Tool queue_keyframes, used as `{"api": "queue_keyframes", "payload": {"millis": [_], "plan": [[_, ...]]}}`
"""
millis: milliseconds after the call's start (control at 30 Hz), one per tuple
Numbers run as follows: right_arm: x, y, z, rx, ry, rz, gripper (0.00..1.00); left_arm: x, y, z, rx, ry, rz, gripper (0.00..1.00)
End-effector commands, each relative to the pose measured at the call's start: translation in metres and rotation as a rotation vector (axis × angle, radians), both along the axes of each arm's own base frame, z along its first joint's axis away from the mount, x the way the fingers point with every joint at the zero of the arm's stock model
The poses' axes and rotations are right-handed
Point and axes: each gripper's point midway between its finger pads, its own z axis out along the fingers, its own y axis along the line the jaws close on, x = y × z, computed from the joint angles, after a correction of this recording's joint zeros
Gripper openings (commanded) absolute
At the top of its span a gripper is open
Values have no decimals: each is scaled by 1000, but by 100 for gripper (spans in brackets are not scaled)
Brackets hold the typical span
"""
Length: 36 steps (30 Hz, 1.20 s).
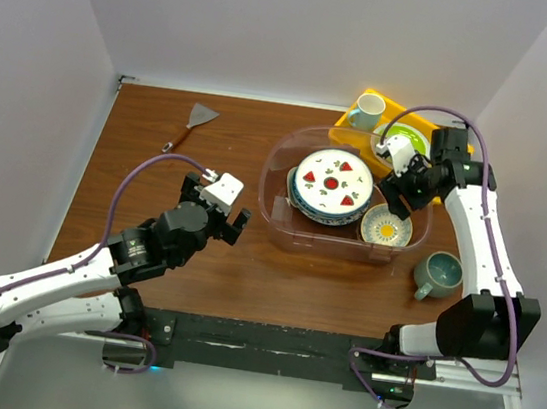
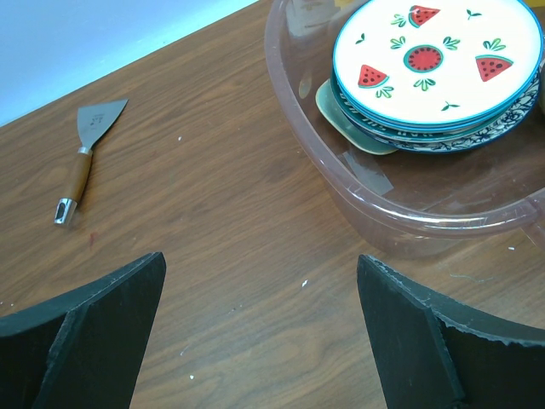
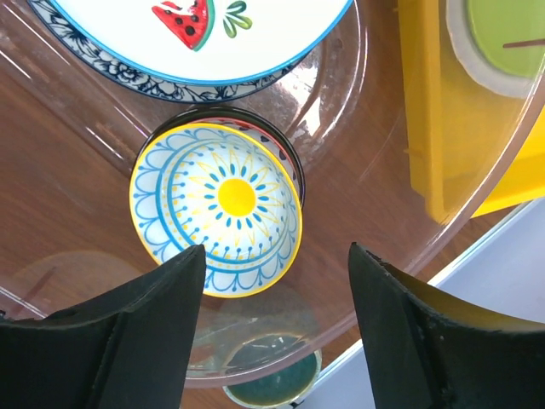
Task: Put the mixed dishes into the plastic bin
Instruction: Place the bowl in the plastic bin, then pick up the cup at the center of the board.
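From the top camera, the left claw (image 1: 218,207) is hovering over bare table (image 1: 127,165), jaws spread, nothing between them. The plastic bin (image 1: 275,205) is sitting just off its right side, apart from it. The right claw (image 1: 396,203) is hanging inside the bin's right end, directly above a yellow-rimmed bowl (image 1: 387,227). A stack of plates (image 1: 332,182) is lying in the bin to that claw's left. The grey-teal mug (image 1: 438,274) is standing on the table outside the bin, nearer the arm's base than the claw.

In the left wrist view, the left claw (image 2: 260,264) is showing both fingers wide apart, gripping nothing. The bin (image 2: 324,170) is rising ahead and to its right, holding the white fruit-marked plate (image 2: 434,60) stacked on the blue floral plate (image 2: 464,141). A scraper (image 2: 85,158) is lying ahead to the left.

In the right wrist view, the right claw (image 3: 277,256) is holding its jaws parted and empty. The yellow-rimmed bowl (image 3: 217,204) is resting just ahead of the fingertips, nested in a dark-rimmed bowl (image 3: 271,129). The plates are lying farther ahead. A yellow tray (image 3: 426,111) carrying a lime-green plate (image 3: 502,43) is sitting ahead to the right, outside the bin. The mug (image 3: 272,383) is showing blurred through the clear wall, behind the fingertips.
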Motion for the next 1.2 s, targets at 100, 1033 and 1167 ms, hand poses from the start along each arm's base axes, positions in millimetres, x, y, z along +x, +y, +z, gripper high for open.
{"api": "queue_keyframes", "payload": {"millis": [100, 1033, 1167], "plan": [[-4, 7, 35, 60, -67, 6, 76, 2, 3, 0, 17, -13, 9, 100], [-31, -64, 67, 39, -95, -70, 88, 2, 3, -1, 23, -10, 7, 100], [-36, -75, 67, 25, -91, -74, 88, 2, 3, -1, 23, -10, 8, 100]]}}
